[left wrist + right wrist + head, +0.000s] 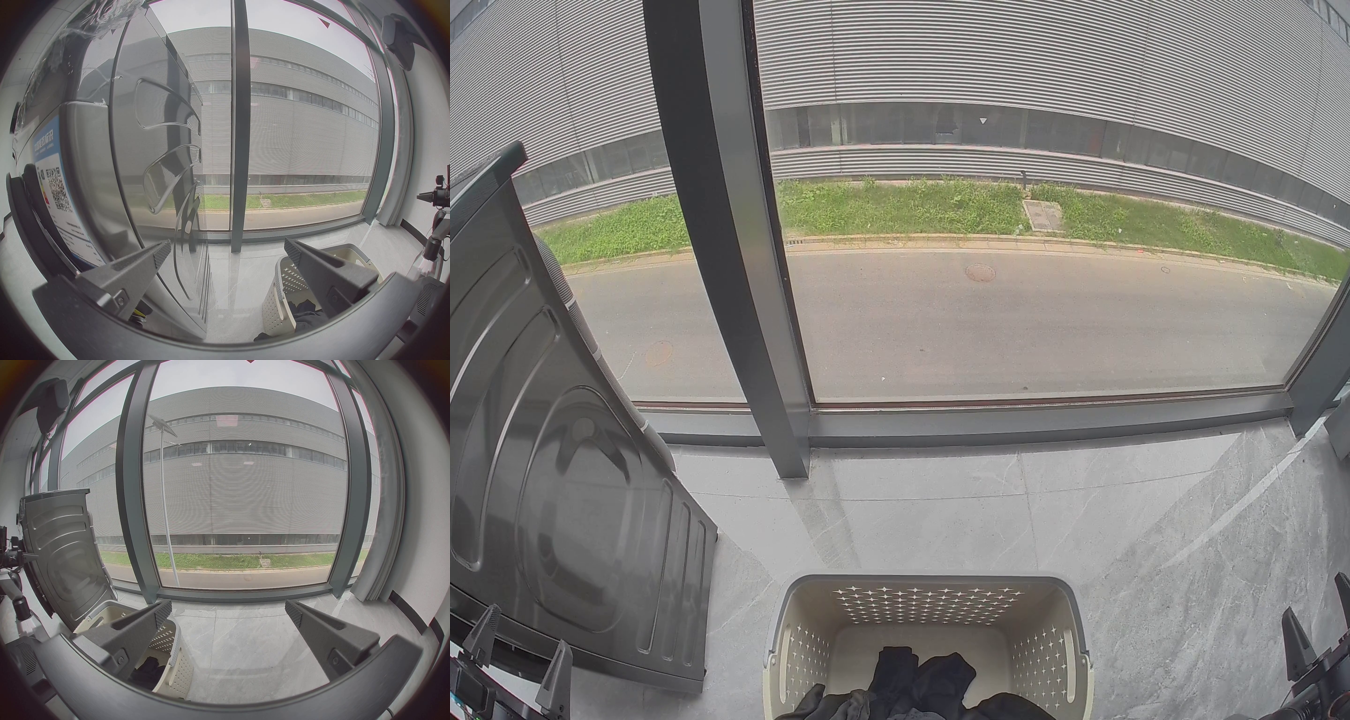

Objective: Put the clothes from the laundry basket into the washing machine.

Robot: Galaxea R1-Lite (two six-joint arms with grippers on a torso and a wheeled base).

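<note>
The washing machine stands at the far left on the tiled floor, its ribbed grey panel turned to the head camera. The left wrist view adds the machine's side, which carries a printed label. Just in front of the machine's lower edge hangs the left gripper. Its fingers are spread wide with nothing between them, and its own camera shows the gap plainly. In the middle, near the robot, sits the pale laundry basket, just beside the machine. The dark clothes lie heaped in its bottom. From the head the pile is seen from above; both wrist cameras show the basket's perforated outer wall from the side. Behind it a grey post divides the tall window. At the far right the right gripper hangs over bare floor, well apart from the basket, its jaws wide and empty.
</note>
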